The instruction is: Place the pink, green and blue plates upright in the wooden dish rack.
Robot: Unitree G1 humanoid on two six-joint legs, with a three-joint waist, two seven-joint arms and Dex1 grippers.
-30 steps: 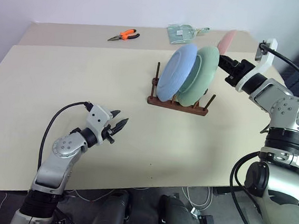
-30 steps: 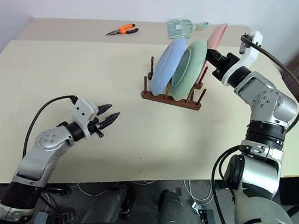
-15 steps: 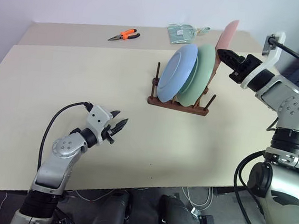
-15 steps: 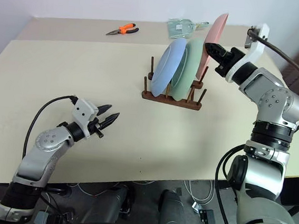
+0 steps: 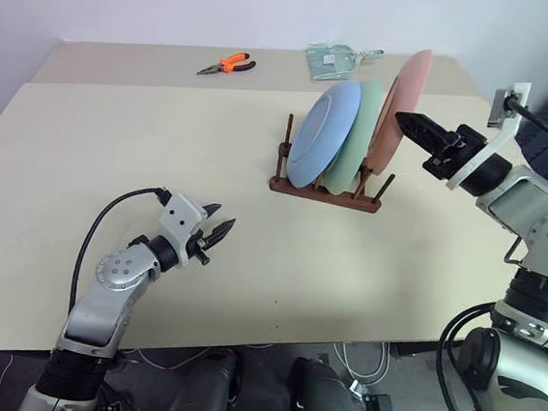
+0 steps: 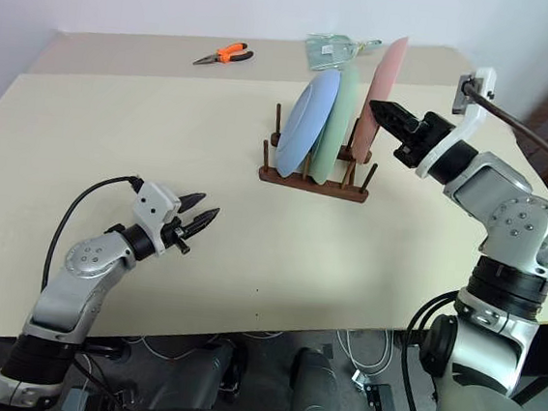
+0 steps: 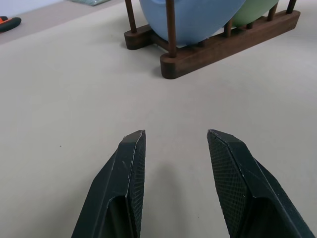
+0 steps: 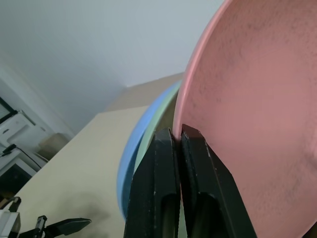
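**Pink plate now being brought into the rack**

We note the pink plate (image 5: 401, 111) is being brought upright into the wooden dish rack (image 5: 326, 189), behind green (image 5: 357, 136) and blue (image 5: 320, 134); only those two are racked.

The right end effector (image 5: 406, 118) still grips the pink plate; its wrist view shows it pinched shut on the plate's rim.

The left end effector (image 7: 174, 144) hangs half-open, empty, over the counter (image 5: 114, 151) near the rack.

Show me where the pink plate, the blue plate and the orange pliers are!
pink plate (image 5: 402, 111): left eye view, on its round face.
blue plate (image 5: 322, 132): left eye view, middle of its front face.
orange pliers (image 5: 231, 63): left eye view, on the orange handles.
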